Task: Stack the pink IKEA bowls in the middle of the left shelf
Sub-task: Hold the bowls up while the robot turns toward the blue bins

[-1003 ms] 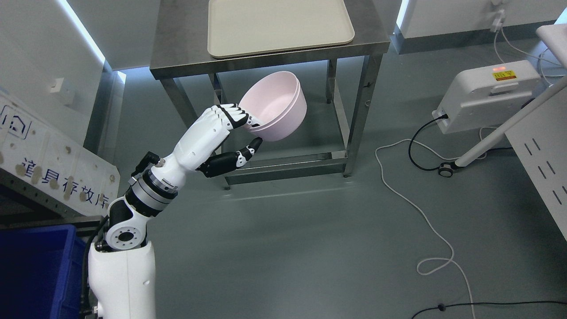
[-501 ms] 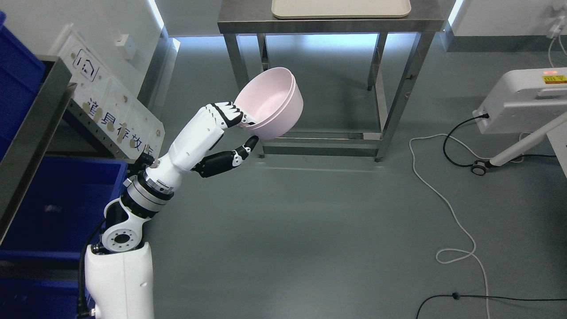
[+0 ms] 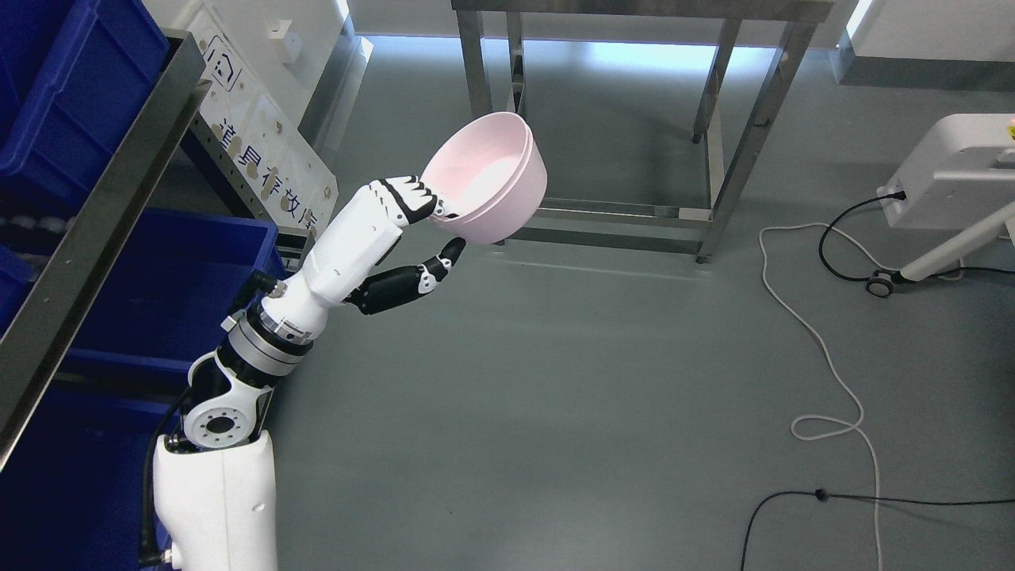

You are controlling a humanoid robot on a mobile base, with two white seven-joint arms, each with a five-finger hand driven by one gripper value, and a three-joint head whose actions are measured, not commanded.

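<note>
The left hand (image 3: 424,230) is clamped on the near rim of the pink bowls (image 3: 492,178), fingers (image 3: 408,198) hooked over the lip and the thumb (image 3: 444,258) pressed under the outer wall; two rim lines suggest two bowls nested one in the other. The pair is held in the air above the floor, just above the centre of the view, tilted so the mouth faces about 10 o'clock. They look like light, stiff plastic with a smooth, probably slippery skin, unlikely to break but liable to slide or pivot in a one-sided rim pinch; the inner bowl could also slip out if the tilt grows. The rim is the natural hold, though levelling them before set-down seems wise. The right hand is out of view. At 9 to 11 o'clock stands the steel shelf rack (image 3: 103,206) with blue bins (image 3: 71,87) on its levels and a white signboard (image 3: 266,170) leaning beside it; the sloping rack edge and the bins seem the chief things in the way of a reach to the left. At 12 to 1 o'clock is a steel table frame (image 3: 729,159), at 3 o'clock a white machine (image 3: 947,174), with cables (image 3: 825,349) trailing over the floor at 4 o'clock, well apart from the arm.
</note>
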